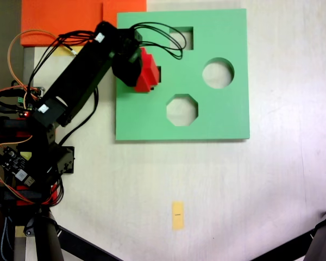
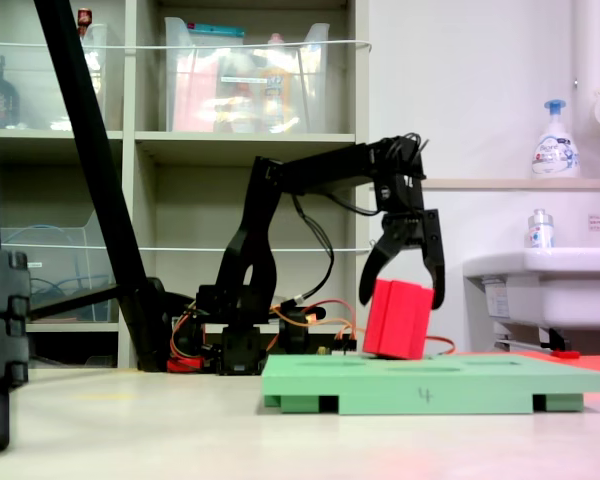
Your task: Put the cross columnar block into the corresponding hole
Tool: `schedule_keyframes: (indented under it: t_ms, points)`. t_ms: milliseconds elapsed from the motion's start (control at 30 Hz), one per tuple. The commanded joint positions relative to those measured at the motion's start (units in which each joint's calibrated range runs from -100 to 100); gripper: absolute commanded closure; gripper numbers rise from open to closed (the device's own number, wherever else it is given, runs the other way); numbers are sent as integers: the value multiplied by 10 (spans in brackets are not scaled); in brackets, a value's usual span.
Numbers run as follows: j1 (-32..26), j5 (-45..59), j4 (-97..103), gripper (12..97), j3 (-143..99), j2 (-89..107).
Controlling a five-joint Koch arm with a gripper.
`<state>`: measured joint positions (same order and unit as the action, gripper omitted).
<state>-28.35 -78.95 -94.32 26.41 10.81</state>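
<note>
The red cross columnar block (image 1: 149,73) (image 2: 398,320) sits tilted over the left part of the green foam board (image 1: 223,119) (image 2: 430,385), its lower edge touching the board's top. My gripper (image 1: 141,72) (image 2: 401,300) reaches down from the left in a fixed view, and its two black fingers (image 2: 437,270) straddle the block's upper half, closed against its sides. The corresponding hole lies mostly hidden under the block; a dark sliver of it (image 1: 158,71) shows at the block's right edge.
The board also has a square cutout (image 1: 183,38), a round hole (image 1: 217,73) and an octagonal cutout (image 1: 182,110). An orange sheet (image 1: 70,19) lies behind the arm. Wiring and boards (image 1: 16,157) crowd the left. A yellow tag (image 1: 177,215) lies on the white table.
</note>
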Motion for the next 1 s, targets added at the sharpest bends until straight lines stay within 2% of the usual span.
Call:
schedule_keyframes:
  t_ms: [0,767,833,967]
  points:
    - [-3,-3,14,759,27,-1]
    - [-6,-3,69,740,32,-51]
    - [-5,-3,67,730,27,-55]
    - [-3,-3,66,650,-3,-55]
